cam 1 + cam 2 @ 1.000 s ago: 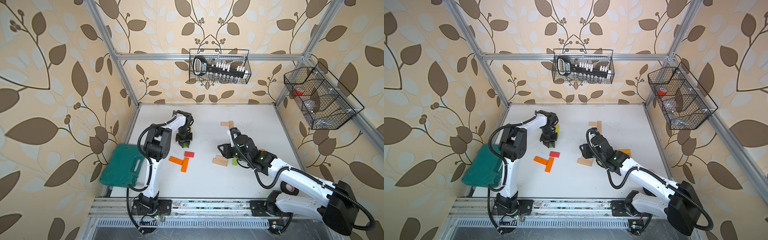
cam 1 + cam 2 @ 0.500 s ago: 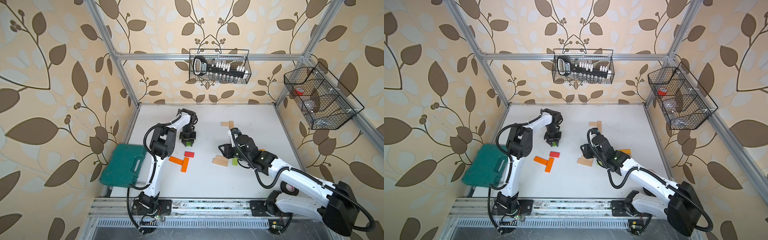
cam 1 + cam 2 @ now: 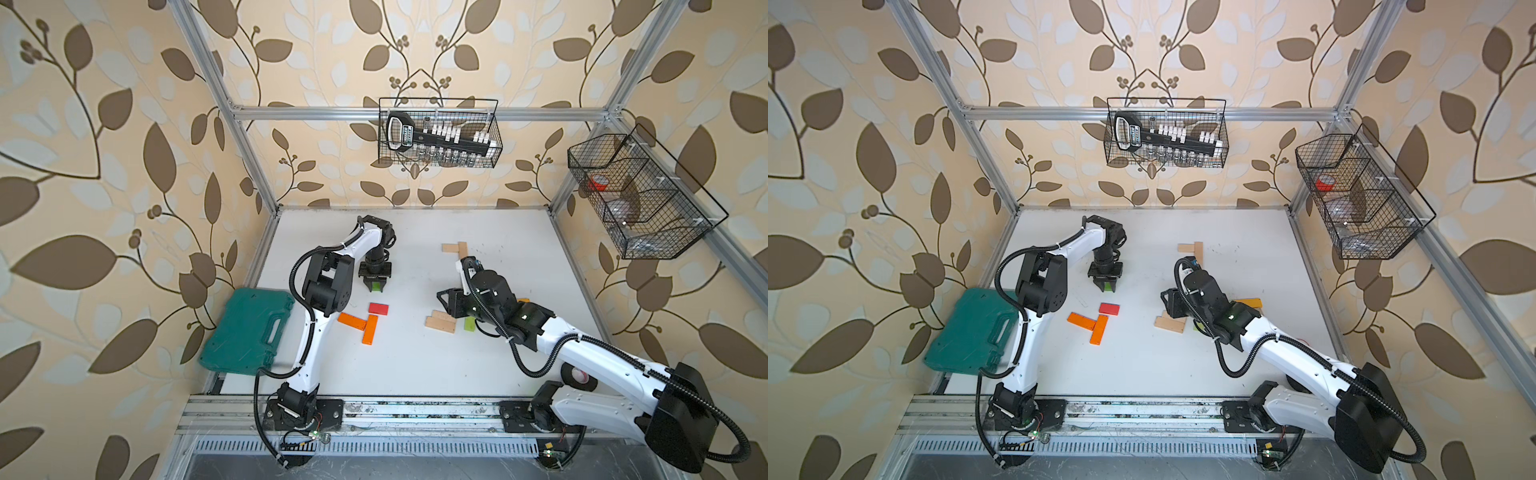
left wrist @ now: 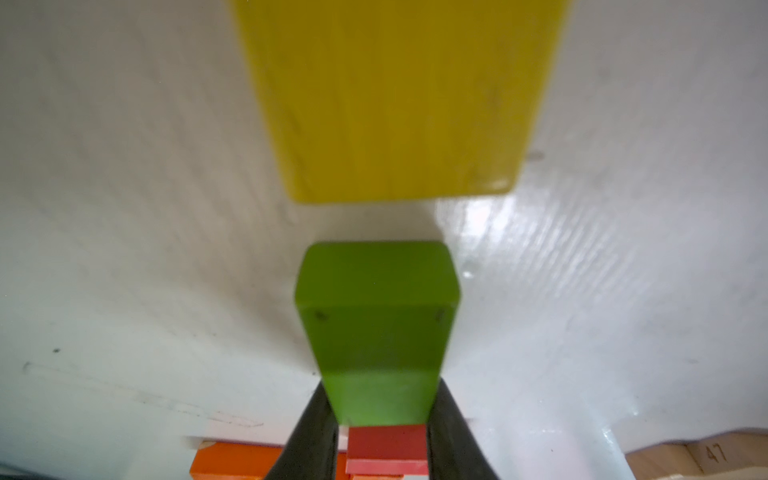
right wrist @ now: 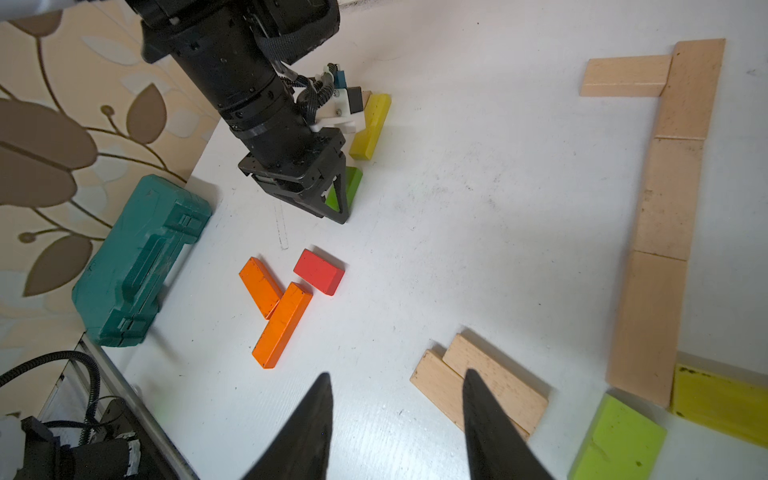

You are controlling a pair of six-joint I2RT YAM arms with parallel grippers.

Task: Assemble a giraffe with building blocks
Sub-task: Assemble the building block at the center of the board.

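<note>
Green block (image 4: 376, 332) pinched in the left fingers (image 4: 311, 436) over the left half of the bench (image 3: 415, 365), just beside a yellow block (image 4: 395, 95), with a red block (image 3: 378, 308) and two touching orange blocks (image 3: 352, 320) near; right fingers (image 5: 307, 436) part-open, holding nothing, above two pale wooden blocks (image 5: 482, 386).

The right end effector (image 5: 397, 376) hung empty, jaws apart, above the white desk (image 5: 478, 208) near two touching pale planks (image 5: 490, 382); the left end effector (image 5: 334, 210) gripped a green block (image 5: 354, 183).
</note>
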